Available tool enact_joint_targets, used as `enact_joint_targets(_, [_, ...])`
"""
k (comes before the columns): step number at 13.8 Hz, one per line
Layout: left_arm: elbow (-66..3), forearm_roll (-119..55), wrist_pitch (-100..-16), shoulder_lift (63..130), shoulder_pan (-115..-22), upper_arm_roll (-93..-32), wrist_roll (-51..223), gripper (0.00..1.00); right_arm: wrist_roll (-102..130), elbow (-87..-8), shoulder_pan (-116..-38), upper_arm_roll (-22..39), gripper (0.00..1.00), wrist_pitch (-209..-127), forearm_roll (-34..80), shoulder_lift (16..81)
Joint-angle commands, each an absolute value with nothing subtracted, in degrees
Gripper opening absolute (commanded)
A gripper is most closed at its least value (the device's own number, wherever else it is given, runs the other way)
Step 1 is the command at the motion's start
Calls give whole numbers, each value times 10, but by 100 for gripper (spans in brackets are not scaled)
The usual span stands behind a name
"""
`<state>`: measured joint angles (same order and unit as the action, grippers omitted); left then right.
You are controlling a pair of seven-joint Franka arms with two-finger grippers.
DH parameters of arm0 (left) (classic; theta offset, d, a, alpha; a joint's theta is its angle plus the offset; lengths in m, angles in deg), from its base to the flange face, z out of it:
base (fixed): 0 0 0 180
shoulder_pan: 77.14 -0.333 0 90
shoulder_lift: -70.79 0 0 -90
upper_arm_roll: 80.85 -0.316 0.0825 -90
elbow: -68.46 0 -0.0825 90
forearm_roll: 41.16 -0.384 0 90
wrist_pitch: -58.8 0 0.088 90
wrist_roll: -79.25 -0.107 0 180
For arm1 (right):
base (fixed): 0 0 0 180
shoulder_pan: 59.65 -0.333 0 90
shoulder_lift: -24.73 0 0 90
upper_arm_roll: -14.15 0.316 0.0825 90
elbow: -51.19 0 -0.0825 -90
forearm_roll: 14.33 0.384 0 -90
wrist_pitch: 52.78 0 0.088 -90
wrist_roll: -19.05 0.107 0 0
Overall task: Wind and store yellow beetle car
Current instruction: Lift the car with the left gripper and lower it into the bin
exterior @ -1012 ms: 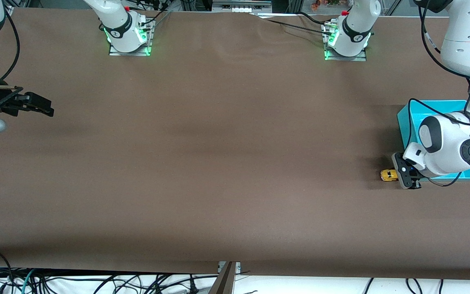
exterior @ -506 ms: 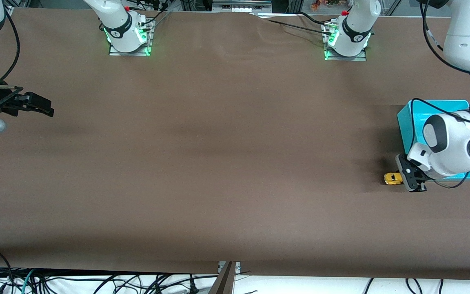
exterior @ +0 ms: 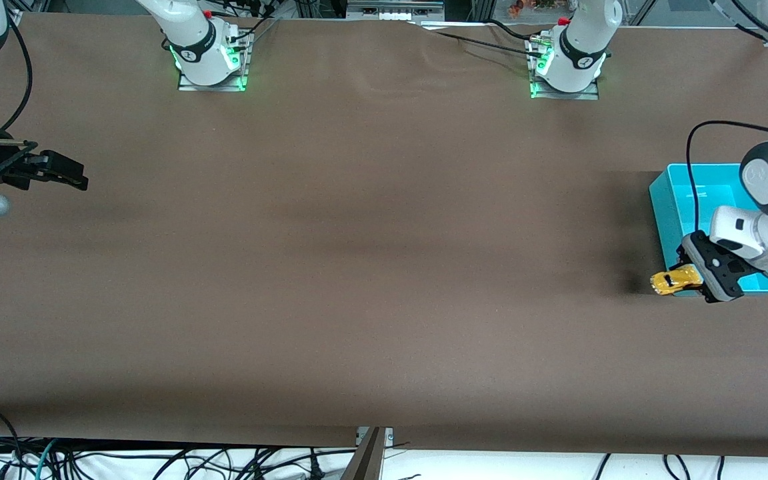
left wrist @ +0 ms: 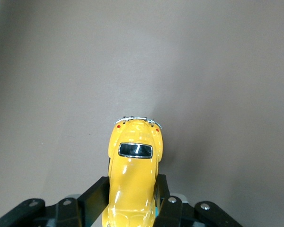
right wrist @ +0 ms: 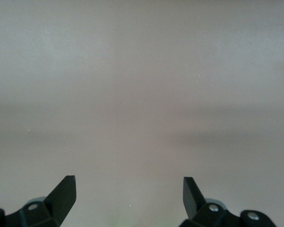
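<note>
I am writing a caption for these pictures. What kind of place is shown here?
Probably a robotics lab bench. Two arm bases are bolted to a brown-covered table, loose cables hang at its edge, and the left gripper holds a yellow beetle car beside a teal bin.

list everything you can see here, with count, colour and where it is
yellow beetle car: one, bright yellow, held up in the left hand, over the brown cloth just beside the bin
bin: one, turquoise, open-topped, at the left arm's end of the table
table cloth: one, brown, covering the whole table
left hand: one, black, shut on the car's sides beside the bin's nearer corner
right hand: one, black, open, waiting at the right arm's end of the table
</note>
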<state>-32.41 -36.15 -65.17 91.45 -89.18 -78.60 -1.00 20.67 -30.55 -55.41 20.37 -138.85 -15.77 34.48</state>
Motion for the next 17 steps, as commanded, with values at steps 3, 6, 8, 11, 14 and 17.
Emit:
enact_joint_targets(3, [-382,-425,-611,852,-917,-782,-13,0,199,-305,-553,205,100,-1389,-157,341])
enact_joint_targets(6, [-448,-470,-613,801,-931,-782,-71,0,199,-305,-553,205,100,-1389,-157,341])
enact_joint_targets(8, [-478,-489,-615,787,-951,-782,-109,0,200,-305,-553,205,100,-1389,-157,341])
enact_joint_targets(11, [-505,-501,-641,791,-981,-784,-178,0,199,-305,-553,205,100,-1390,-157,341])
enact_joint_targets(14, [-541,-502,-689,805,-1011,-786,-225,0,200,-305,-553,205,100,-1389,-157,341])
enact_joint_targets(17, [-547,-502,-705,848,-1056,-786,-231,0,199,-305,-553,205,100,-1389,-157,341])
